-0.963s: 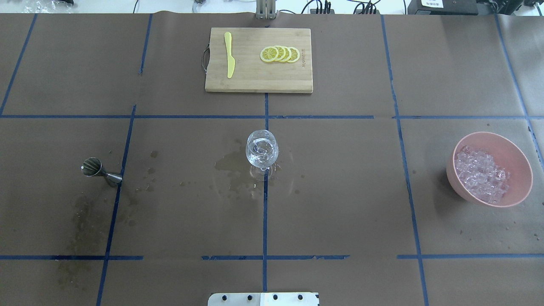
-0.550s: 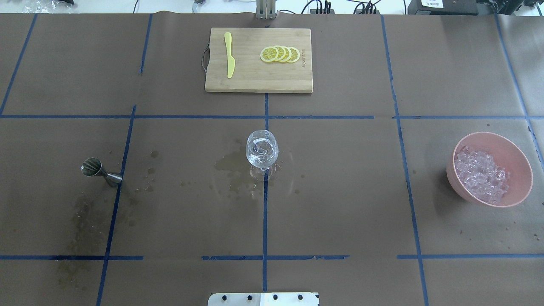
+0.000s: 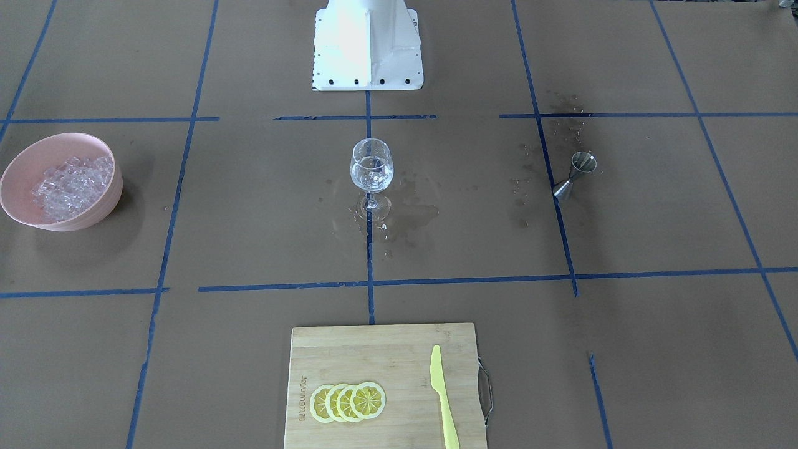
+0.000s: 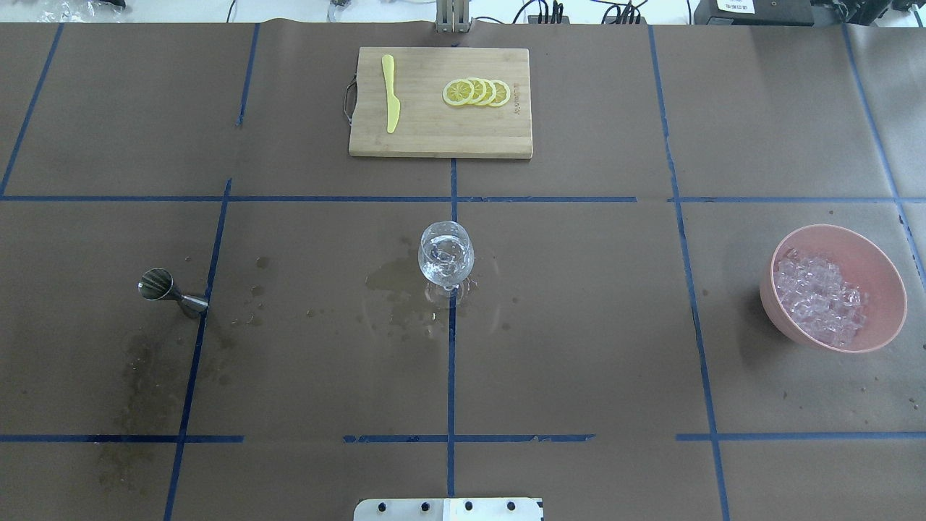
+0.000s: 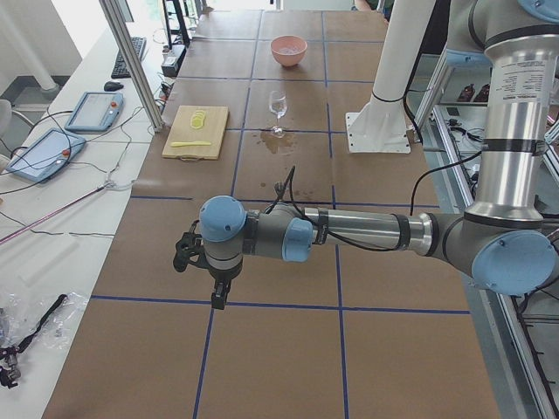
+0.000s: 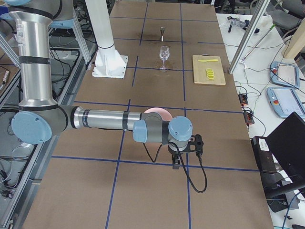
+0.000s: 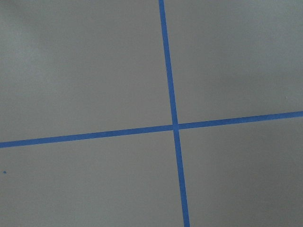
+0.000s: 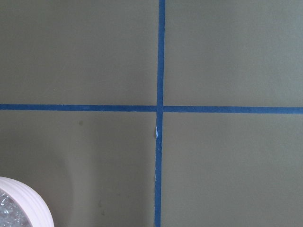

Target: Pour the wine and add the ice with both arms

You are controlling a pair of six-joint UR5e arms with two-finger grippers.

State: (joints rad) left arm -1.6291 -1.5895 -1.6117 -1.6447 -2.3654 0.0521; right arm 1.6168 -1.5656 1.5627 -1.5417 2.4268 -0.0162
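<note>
The wine glass (image 4: 446,259) stood upright holding ice (image 4: 442,251); left end effector (image 5: 217,298) and right end effector (image 6: 176,163) hung far off, both empty, opening impossible to tell

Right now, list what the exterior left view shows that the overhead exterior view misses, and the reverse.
Only exterior left: the left arm, stretched out over the table, its hand pointing down, and tablets beside the table. Only overhead: the ice as separate cubes. Both: wine glass, cutting board with lemon slices, pink bowl, jigger.
</note>
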